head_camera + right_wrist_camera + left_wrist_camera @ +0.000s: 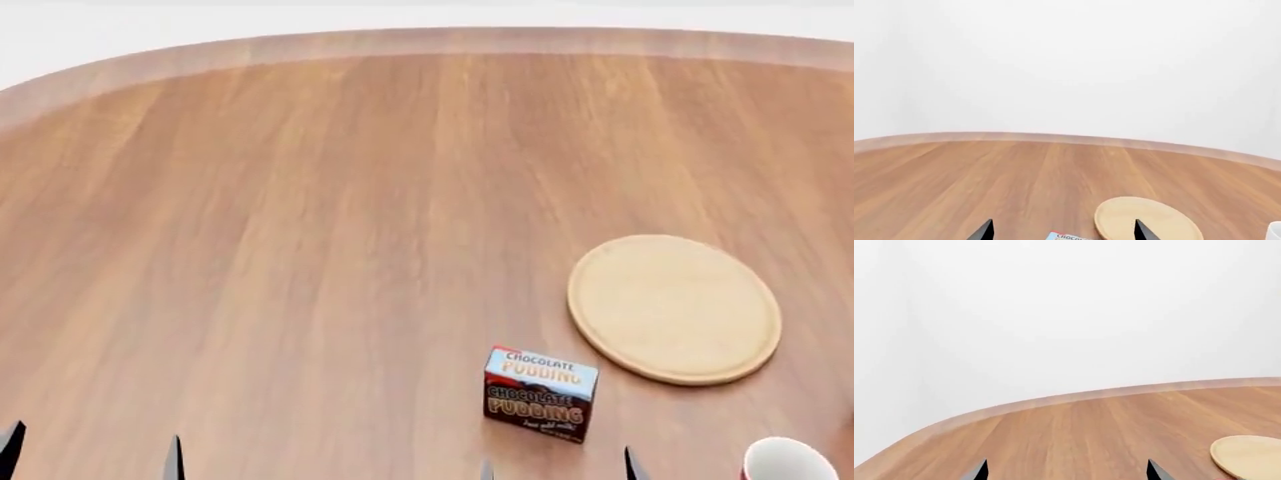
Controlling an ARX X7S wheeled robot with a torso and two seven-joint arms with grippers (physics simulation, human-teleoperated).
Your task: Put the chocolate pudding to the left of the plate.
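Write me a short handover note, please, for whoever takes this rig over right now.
Left gripper: open, empty, low at the near edge.
Right gripper: open, empty, just in front of the pudding box.
The pudding box stands upright on the table, near and left of the plate, apart from it. A mug is at the near right.
Done: nothing gripped yet.
Left: grasp the box, set it squarely left of the plate.
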